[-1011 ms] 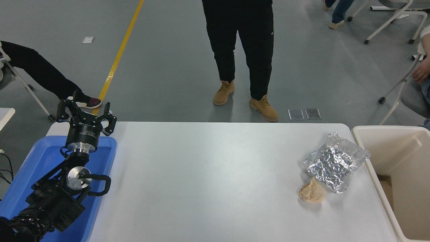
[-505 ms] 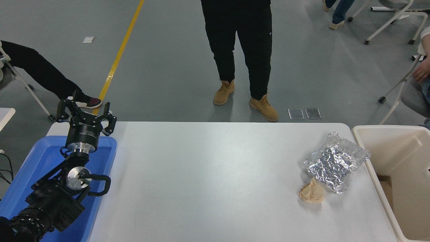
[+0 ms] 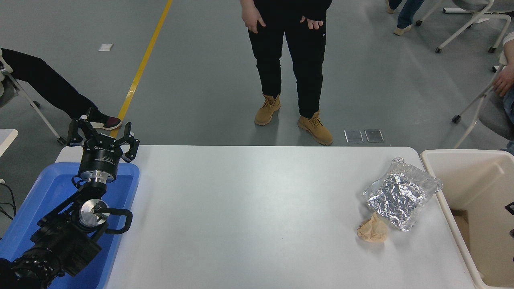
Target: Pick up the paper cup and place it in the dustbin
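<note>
- Since half a second ago the standing person [image 3: 287, 60] at the table's far side has leaned in so that both hands [image 3: 252, 18] now show at the picture's top, and a small black piece has come in at the right edge [image 3: 510, 208] over the dustbin; everything on the table has kept its place.
- White table [image 3: 257, 224] fills the lower half of the view.
- Dustbin [image 3: 441, 200], a large cream rectangular plastic bin with a thick smooth rim, stands against the table's right end; its inside is partly in view, with a brown patch low against its near wall.
- Blue plastic tray [image 3: 48, 180] sits at the table's left end, under the left arm.
- Left gripper [image 3: 102, 134] is parked over the tray's far edge, pointing away from the camera, its fingers spread wide apart with nothing between them.
- Of the right gripper only that black sliver at the right edge shows; I cannot tell how its jaws stand or whether it has hold of anything.
- Crinkled silver foil bag [image 3: 399, 194] lies near the table's right end, just beside the dustbin's rim.
- Crumpled tan paper wad [image 3: 372, 231] touches the bag's near corner.
- No paper cup shows anywhere in this view.
</note>
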{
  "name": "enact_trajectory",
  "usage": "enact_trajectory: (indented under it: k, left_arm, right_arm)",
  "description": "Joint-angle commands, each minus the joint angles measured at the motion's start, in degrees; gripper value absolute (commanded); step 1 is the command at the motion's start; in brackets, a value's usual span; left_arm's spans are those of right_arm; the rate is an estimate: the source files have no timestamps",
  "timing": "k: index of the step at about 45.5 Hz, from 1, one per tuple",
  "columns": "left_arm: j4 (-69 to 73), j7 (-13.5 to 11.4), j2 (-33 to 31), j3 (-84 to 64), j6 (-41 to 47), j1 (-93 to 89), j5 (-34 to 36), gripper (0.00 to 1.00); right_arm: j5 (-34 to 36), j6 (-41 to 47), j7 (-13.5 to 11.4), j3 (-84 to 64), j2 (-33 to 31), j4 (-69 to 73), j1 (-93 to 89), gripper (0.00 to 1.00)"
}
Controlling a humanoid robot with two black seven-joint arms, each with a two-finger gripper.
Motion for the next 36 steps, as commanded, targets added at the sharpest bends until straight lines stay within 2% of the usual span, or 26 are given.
enact_trajectory:
  k: [1, 7, 18, 30, 36]
  left_arm:
    - [0.0, 0.0, 0.0, 0.0, 0.0, 0.0, 0.0, 0.99]
    - [0.0, 0.0, 0.0, 0.0, 0.0, 0.0, 0.0, 0.99]
    - [-0.1, 0.0, 0.0, 0.0, 0.0, 0.0, 0.0, 0.99]
    - [-0.1, 0.0, 0.0, 0.0, 0.0, 0.0, 0.0, 0.99]
    - [0.0, 0.0, 0.0, 0.0, 0.0, 0.0, 0.0, 0.99]
  right_arm:
    - [-0.4, 0.5, 0.3, -0.4, -0.2, 0.4, 3.0, 1.0]
    - [-1.0, 0.8, 0.5, -1.7, -0.5, 1.1, 4.8, 1.0]
    - [-0.9, 0.9, 0.5, -13.4, -1.4, 6.4, 10.6, 1.0]
    - [-1.3, 1.9, 0.6, -14.0, -3.1, 12.1, 17.7, 1.0]
    - [-3.6, 2.5, 0.6, -15.6, -3.5, 13.4, 20.1, 1.0]
